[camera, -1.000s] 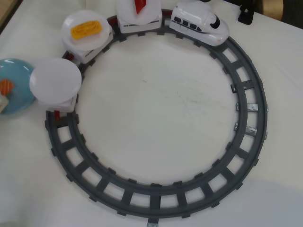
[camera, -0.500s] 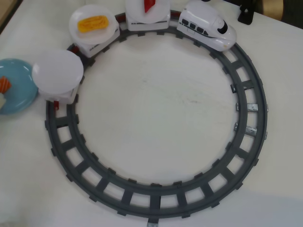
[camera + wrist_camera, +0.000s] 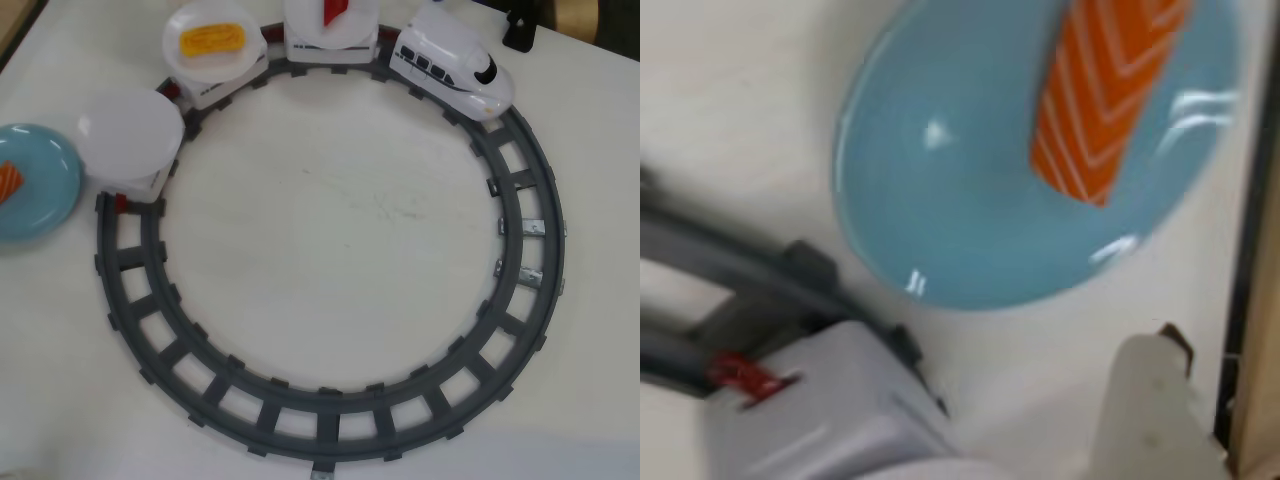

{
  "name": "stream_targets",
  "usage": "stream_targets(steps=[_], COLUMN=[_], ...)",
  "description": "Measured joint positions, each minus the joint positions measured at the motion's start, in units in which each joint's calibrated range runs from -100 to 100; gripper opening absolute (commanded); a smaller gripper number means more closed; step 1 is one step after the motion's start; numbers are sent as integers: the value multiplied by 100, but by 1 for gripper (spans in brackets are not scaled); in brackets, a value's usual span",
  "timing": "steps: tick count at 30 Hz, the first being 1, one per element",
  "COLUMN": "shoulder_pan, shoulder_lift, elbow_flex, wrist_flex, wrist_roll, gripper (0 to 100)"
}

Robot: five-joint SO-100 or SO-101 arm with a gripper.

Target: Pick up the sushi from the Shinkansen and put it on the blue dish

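The sushi [image 3: 1105, 95] lies flat on the blue dish [image 3: 950, 200], left of the track [image 3: 520, 260] in the overhead view; the Shinkansen [image 3: 455, 62] sits top right; one gripper finger [image 3: 1155, 415] shows, spread indeterminable.

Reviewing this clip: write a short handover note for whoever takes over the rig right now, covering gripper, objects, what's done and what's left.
Gripper: only one pale finger tip shows at the bottom edge of the wrist view, clear of the dish; open or shut cannot be told. It holds nothing visible.
The sushi lies flat on the blue dish, at the left edge of the overhead view, off the track.
The Shinkansen sits at the top of the round track, pulling three cars: the last plate is empty, the next carries the yellow egg piece, the next the dark red piece.
Done: salmon is placed.
Left: retract the arm, by the look of it.
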Motion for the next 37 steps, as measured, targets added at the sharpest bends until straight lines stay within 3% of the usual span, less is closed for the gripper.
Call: stream_targets(steps=[3,11,17,22,37], shoulder_pan=[-237,-409,-556,-785,-956], shoulder_lift=[-1291,-5162,-7550,-9152,-9363], elbow_flex=[1299,5700,7594,8371,8463], wrist_flex=[-294,-1950,-2294,-2143,-2092], wrist_roll=[-274,-1174,-1619,-1956,-2116], gripper=[3,3,3,3,3])
